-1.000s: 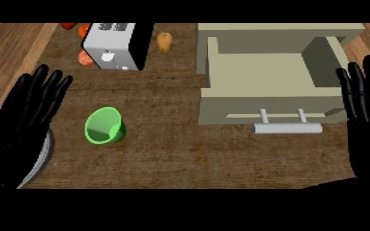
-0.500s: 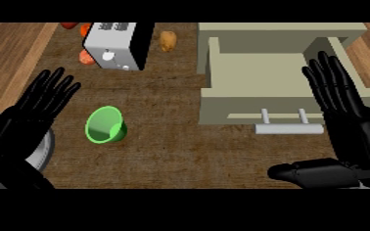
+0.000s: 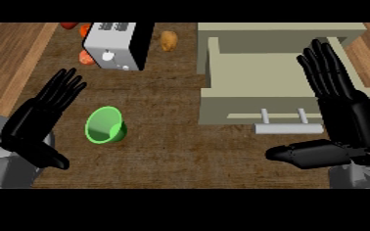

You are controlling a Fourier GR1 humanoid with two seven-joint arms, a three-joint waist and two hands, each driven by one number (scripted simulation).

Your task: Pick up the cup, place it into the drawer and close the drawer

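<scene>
Right, nothing is grasped yet. Nearest, at the lower right, the right robot hand (image 3: 339,112) is spread wide: fingers straight, pointing away over the drawer's right edge, thumb stuck out to the left over the brown worktop (image 3: 180,151). It holds nothing and sits just right of the drawer handle (image 3: 288,125), which suits the closing push, though that step isn't due.

At the lower left, the left robot hand (image 3: 39,120) is also wide and empty, fingers fanned up and to the right. It's near the cup, just to its left, not touching. My guess: this is the hand meant for the pick, since it's the closer one.

The green cup (image 3: 106,125) sits on the worktop between the two hands, nearer the left one, apparently upright so its mouth faces up. It's well apart from the drawer.

Further out, the drawer (image 3: 253,71) is pulled open, with its beige tray bare and its handle facing the robot, so it's ready to receive the cup.

Farthest back: a grey toaster (image 3: 115,44) at upper left, a brownish potato-like item (image 3: 168,40) just to its right, and red-orange items (image 3: 84,56) to its left that I can't identify. None of this is in the way.

Pick is the next step; placing and closing are both undone.
</scene>
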